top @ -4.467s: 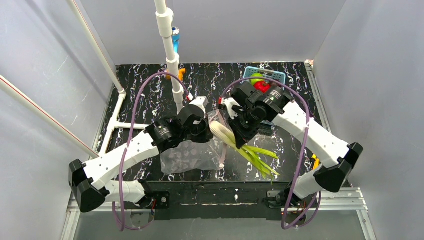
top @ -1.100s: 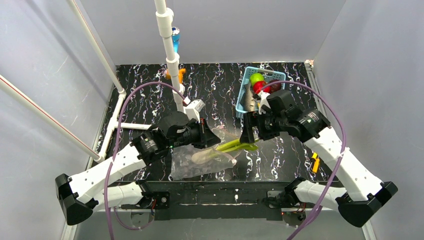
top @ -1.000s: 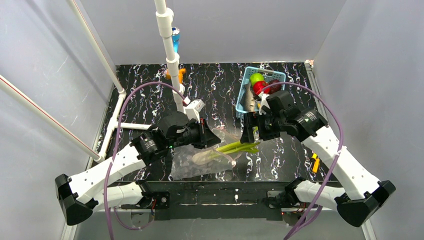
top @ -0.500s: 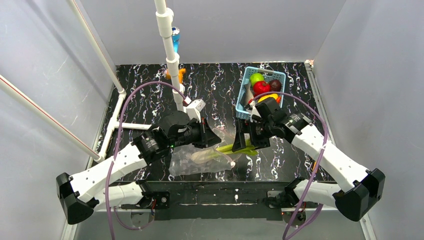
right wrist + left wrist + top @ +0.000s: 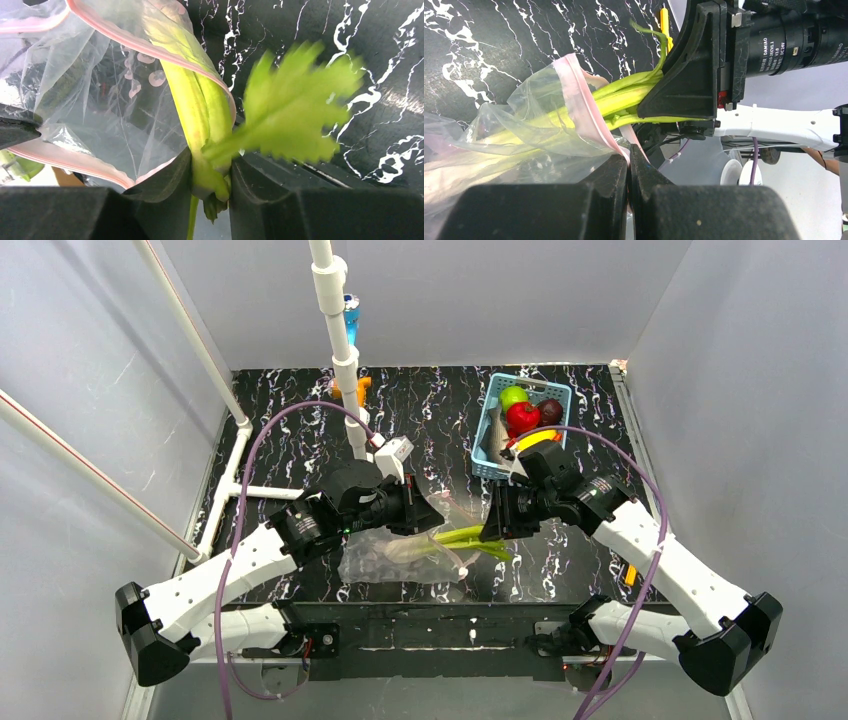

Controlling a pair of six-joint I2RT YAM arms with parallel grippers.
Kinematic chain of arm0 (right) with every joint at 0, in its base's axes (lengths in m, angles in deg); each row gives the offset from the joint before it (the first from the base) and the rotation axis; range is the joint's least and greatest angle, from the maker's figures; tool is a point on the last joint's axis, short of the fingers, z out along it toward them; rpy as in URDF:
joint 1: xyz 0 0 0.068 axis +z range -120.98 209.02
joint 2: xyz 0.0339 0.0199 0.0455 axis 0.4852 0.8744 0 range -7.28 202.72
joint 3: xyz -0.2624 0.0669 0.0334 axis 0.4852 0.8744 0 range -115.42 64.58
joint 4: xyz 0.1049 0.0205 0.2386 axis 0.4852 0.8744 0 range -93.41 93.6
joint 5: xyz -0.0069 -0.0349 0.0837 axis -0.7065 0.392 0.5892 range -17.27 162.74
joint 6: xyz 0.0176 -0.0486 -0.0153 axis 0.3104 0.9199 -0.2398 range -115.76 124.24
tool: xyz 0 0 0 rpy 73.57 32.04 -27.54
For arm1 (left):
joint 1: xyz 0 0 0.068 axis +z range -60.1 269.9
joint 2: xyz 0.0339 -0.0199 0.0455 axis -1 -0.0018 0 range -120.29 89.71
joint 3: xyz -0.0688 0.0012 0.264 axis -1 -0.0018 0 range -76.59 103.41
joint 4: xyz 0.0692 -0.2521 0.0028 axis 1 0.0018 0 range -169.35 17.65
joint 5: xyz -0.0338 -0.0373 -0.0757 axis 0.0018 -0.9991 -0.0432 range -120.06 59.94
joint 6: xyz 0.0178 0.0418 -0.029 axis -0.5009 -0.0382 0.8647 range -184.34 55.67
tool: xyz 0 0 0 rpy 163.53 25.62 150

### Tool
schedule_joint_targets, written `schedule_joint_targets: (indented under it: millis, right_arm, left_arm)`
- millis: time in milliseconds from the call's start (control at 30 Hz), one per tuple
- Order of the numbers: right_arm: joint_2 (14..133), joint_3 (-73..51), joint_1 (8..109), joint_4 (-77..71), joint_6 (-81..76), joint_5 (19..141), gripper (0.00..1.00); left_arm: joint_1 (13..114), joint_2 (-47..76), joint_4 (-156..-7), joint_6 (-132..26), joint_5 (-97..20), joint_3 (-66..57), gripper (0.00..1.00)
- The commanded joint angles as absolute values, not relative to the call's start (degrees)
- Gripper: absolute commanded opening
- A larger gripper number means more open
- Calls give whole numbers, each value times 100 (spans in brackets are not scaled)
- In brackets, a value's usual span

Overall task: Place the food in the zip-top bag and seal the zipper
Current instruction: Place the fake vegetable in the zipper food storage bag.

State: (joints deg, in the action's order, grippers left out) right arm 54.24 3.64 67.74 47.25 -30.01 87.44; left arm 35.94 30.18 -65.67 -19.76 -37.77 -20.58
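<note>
Insertion of the celery (image 5: 199, 107) looks to be the step in hand. The right gripper (image 5: 211, 176) pinches it at the green leafy end, fingers pressed onto the stalk, so the pale end leads ahead of the fingertips into the zip-top bag (image 5: 519, 125). Gripping by the tail leaves the whole stalk free to slide in before the fingers reach the mouth. Straight ahead of those fingertips the stalk passes between the two lips of the zipper (image 5: 583, 107). Most of its length lies inside the film, with only the leaves sticking out beside the hand.

The left gripper (image 5: 629, 162) is clamped tight on one lip of the pink strip, right at its fingertips. It seems to be lifting that edge so the floppy mouth gapes toward the other hand instead of collapsing flat on the table (image 5: 290, 420).

On the far side of the right hand, near its wrist and apart from the bag, the blue basket (image 5: 490, 430) holds a red tomato (image 5: 522, 416), a green fruit (image 5: 513, 396), a maroon fruit (image 5: 549, 409) and a yellow fruit (image 5: 537, 437). Those are not yet bagged and the zipper is unsealed, so I judge the task to be at an early stage.
</note>
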Motion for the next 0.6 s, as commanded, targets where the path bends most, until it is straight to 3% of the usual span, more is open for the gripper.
schedule_joint_targets:
  millis: [0, 33, 100, 267, 567]
  right_arm:
    - [5218, 225, 6815, 4310, -3005, 8541, 15]
    - [5202, 121, 6817, 4258, -3005, 8513, 5]
    - [5204, -172, 6819, 4214, -3018, 8475, 1]
    - [5209, -968, 6813, 4276, -2994, 8194, 1]
    - [5533, -2727, 6813, 5217, -2756, 7621, 1]
  left_arm:
    - [3611, 3025, -6819, -1906, -3833, -1795, 0]
    - [3613, 2987, -6854, -1858, -3865, -1793, 0]
    - [3621, 2913, -6942, -1714, -3937, -1787, 0]
    - [3665, 2730, -7461, -1191, -4189, -1842, 0]
    - [3766, 2342, -9719, 262, -4601, -2381, 0]
